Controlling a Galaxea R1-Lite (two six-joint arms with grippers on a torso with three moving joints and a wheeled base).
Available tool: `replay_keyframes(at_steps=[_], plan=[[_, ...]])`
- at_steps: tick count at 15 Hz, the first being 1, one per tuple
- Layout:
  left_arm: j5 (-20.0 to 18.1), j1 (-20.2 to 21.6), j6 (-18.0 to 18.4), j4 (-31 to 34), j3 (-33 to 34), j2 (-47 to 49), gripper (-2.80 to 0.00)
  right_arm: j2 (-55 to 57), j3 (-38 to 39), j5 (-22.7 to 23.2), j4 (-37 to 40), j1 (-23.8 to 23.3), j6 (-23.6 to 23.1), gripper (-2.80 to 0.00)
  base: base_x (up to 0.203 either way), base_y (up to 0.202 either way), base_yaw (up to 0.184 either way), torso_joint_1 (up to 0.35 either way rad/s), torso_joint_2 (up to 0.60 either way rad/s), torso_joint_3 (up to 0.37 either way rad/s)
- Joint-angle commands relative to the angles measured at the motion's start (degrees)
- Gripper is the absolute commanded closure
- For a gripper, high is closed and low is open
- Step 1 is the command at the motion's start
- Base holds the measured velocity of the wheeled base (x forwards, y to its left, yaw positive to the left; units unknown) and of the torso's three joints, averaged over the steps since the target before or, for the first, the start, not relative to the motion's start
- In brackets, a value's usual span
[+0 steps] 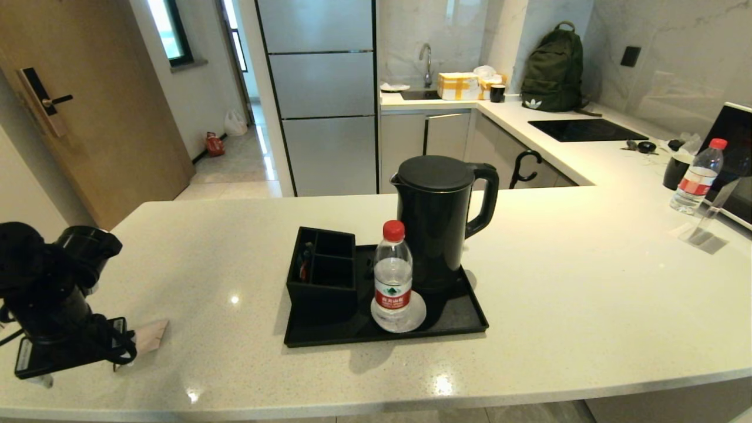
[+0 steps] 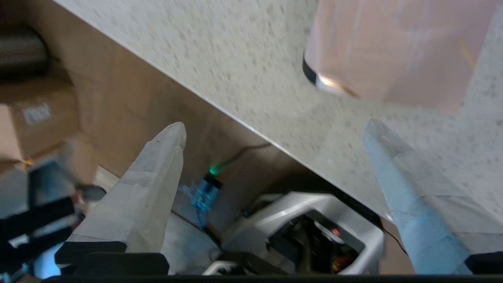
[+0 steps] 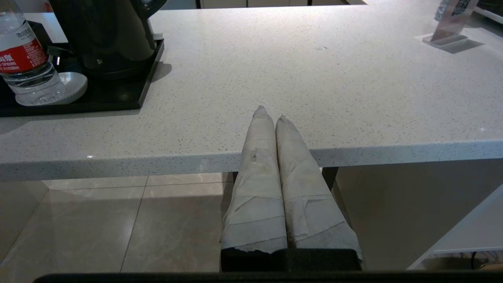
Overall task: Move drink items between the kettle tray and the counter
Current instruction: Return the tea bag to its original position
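Note:
The tall black kettle [image 1: 437,223] stands upright at the back right of the black kettle tray [image 1: 452,320], mid-counter [image 1: 587,282]. A pinkish-beige sachet [image 1: 150,335] lies flat on the counter at the front left, beside my left arm [image 1: 53,294]. In the left wrist view my left gripper [image 2: 275,127] is open and empty over the counter's edge. The sachet [image 2: 397,51] lies just beyond its fingertips, untouched. My right gripper [image 3: 270,114] is shut and empty, low in front of the counter edge [image 3: 353,155], right of the tray [image 3: 129,94] and kettle [image 3: 106,35].
On the tray a red-capped water bottle [image 1: 393,276] stands on a white coaster in front of the kettle. A small black divided box [image 1: 323,270] is on the tray's left part. At the far right are another bottle [image 1: 698,176] and a clear sign stand [image 1: 708,226].

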Motion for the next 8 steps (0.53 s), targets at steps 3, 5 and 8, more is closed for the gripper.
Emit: replay_keyframes(at_steps=[3, 5, 8], plan=[[1.85, -0.04, 0.39, -0.55, 0.30, 2.24, -2.80, 0.07, 0.00, 0.00, -0.03, 0.00, -0.06, 0.00, 0.000, 0.000, 0.000, 0.000, 0.00, 0.000], [1.94, -0.13, 0.39, -0.63, 0.38, 2.94, -2.80, 0.07, 0.00, 0.00, -0.03, 0.00, -0.06, 0.00, 0.000, 0.000, 0.000, 0.000, 0.00, 0.000], [2.09, -0.36, 1.78, -4.17, -0.47, 6.06, -2.80, 0.07, 0.00, 0.00, -0.03, 0.00, -0.06, 0.00, 0.000, 0.000, 0.000, 0.000, 0.00, 0.000]])
